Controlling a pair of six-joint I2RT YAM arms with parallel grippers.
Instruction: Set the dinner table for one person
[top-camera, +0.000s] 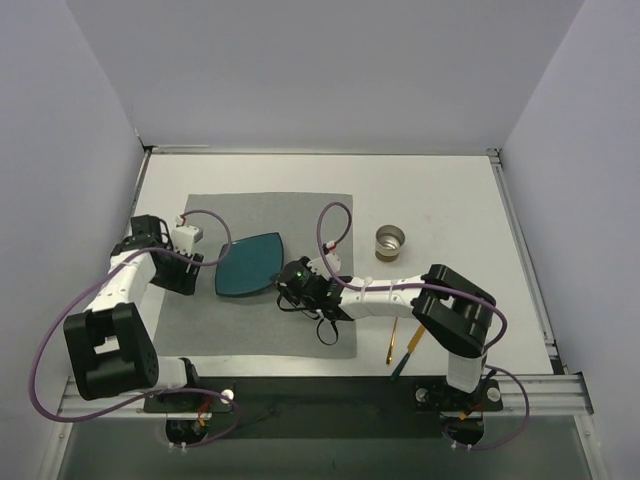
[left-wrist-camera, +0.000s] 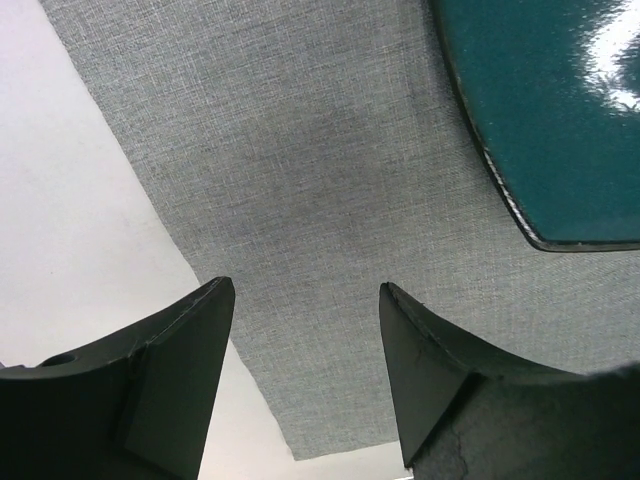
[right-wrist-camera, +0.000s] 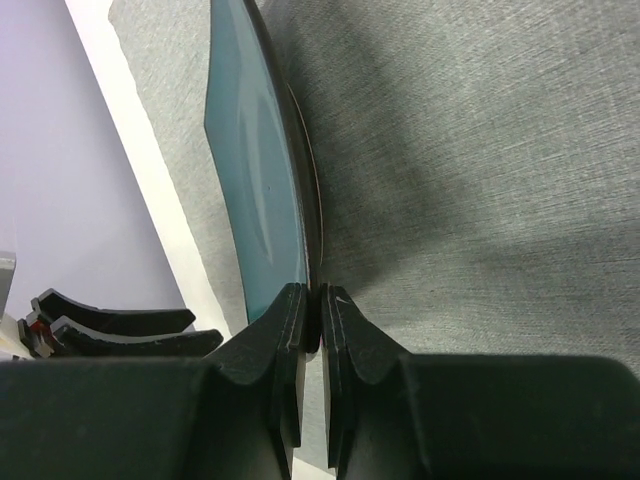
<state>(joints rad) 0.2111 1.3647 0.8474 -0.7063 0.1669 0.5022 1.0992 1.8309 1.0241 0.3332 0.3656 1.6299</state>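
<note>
A teal plate (top-camera: 249, 266) with a dark rim is tilted over the grey cloth mat (top-camera: 300, 215), which lies on the white dinner table (top-camera: 440, 190). My right gripper (top-camera: 287, 292) is shut on the plate's near right edge; in the right wrist view its fingertips (right-wrist-camera: 318, 310) pinch the rim of the plate (right-wrist-camera: 258, 170), seen edge-on. My left gripper (top-camera: 193, 262) hangs open just left of the plate, nothing between its fingers (left-wrist-camera: 190, 345). The left wrist view shows the plate (left-wrist-camera: 545, 100) at the upper right and the mat (left-wrist-camera: 300, 170) below.
A small metal cup (top-camera: 390, 242) stands on the table right of the mat. A gold-handled utensil (top-camera: 392, 342) and a dark-handled one (top-camera: 407, 352) lie near the front edge, by the right arm's base. White walls close in three sides.
</note>
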